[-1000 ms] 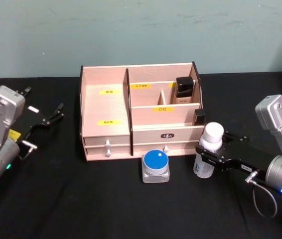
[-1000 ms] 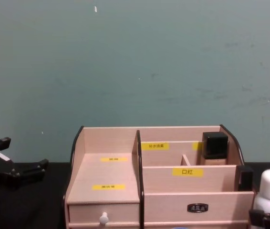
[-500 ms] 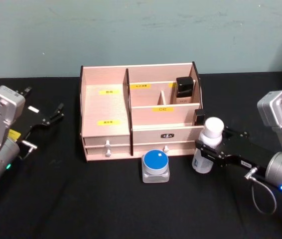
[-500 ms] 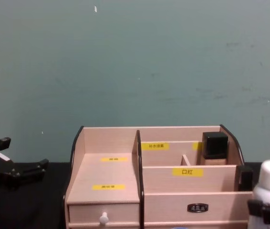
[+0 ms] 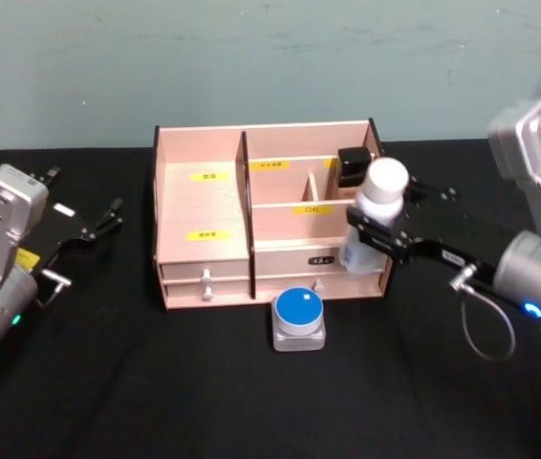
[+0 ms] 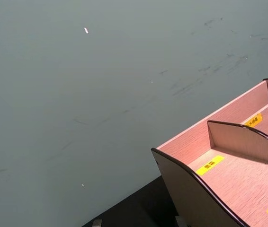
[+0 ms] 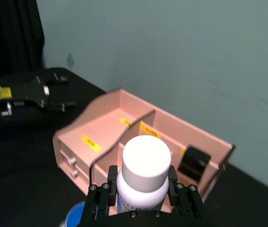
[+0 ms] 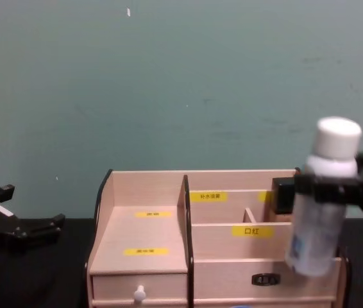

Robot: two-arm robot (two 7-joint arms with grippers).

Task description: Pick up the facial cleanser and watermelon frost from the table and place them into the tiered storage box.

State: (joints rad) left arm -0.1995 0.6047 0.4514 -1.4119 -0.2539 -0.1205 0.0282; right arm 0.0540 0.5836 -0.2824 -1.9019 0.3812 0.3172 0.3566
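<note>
My right gripper [image 5: 371, 234] is shut on a white-capped bottle [image 5: 386, 182] with a pale body and blue label, held upright in the air. The bottle [image 8: 319, 218] hangs over the front right corner of the tiered storage box [image 5: 204, 206], its base level with the front compartment's rim. In the right wrist view the cap [image 7: 146, 163] sits between my fingers, with the box [image 7: 84, 130] beyond. A square jar with a blue lid [image 5: 298, 320] stands on the table just in front of the drawers. I cannot tell which item is the cleanser. My left gripper [image 5: 87, 191] rests open at the far left.
A black-capped item [image 5: 353, 167] stands in the box's back right compartment, close behind the held bottle. The table is covered in black cloth [image 5: 156, 382], and a teal wall [image 8: 181, 83] rises right behind the box. The box's left stepped section [image 6: 228, 165] holds nothing.
My right gripper has lifted the bottle off the table at the box's right and carried it up and left, over the front right corner. The left arm has not moved.
</note>
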